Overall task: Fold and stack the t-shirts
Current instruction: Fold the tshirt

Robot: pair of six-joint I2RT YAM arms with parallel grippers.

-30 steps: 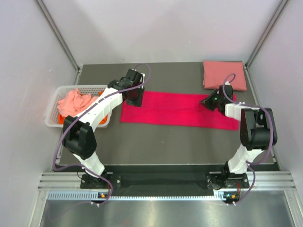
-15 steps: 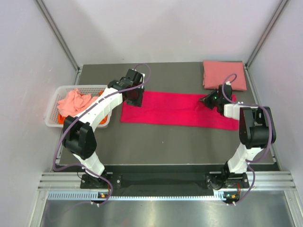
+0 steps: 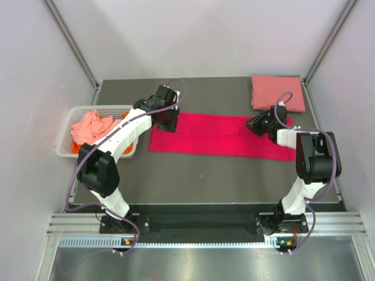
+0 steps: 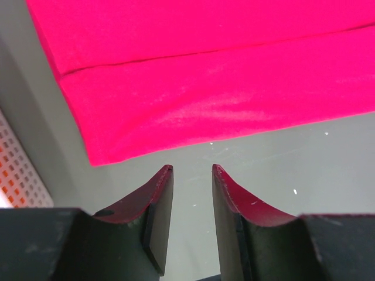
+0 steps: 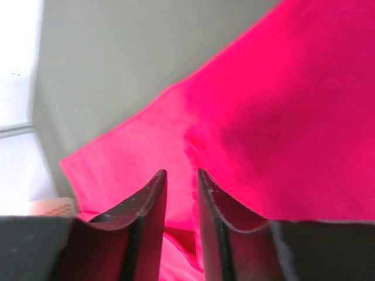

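A bright magenta-red t-shirt (image 3: pixel 220 136) lies folded into a long strip across the middle of the table. My left gripper (image 3: pixel 166 120) hovers at its left end. In the left wrist view the gripper (image 4: pixel 192 170) stands open and empty over bare table, just short of the shirt's edge (image 4: pixel 205 70). My right gripper (image 3: pixel 258 124) is low over the strip's right part. In the right wrist view the gripper (image 5: pixel 181 172) has its jaws a little apart above a raised crease in the cloth (image 5: pixel 263 117). A folded salmon pink t-shirt (image 3: pixel 277 92) lies at the back right.
A white slotted basket (image 3: pixel 96 109) stands at the left table edge, holding a crumpled pale coral shirt (image 3: pixel 91 126) and an orange one (image 3: pixel 76 149). Its perforated wall (image 4: pixel 17 175) shows close by on the left of the left wrist view. Grey walls enclose the table.
The right gripper's jaws have parted from shut, letting go of the magenta-red cloth, and it has shifted slightly leftward. The left arm stays where it was.
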